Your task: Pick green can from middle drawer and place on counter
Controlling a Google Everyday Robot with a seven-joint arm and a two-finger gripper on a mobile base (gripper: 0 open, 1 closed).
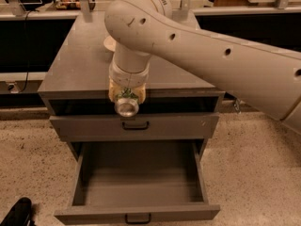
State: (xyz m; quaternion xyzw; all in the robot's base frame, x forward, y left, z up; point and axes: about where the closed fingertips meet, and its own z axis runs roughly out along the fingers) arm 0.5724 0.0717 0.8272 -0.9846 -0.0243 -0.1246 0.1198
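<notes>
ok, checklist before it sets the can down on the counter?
1. Grip: ok. The gripper is shut on the green can, silver end toward the camera.
2. Can out of the middle drawer: ok.
3. Can over the counter: not ok, it hangs at the front edge.
4. Height above the counter top: cannot tell.
5. Room beside the white bowl: cannot tell, the arm hides most of it.
</notes>
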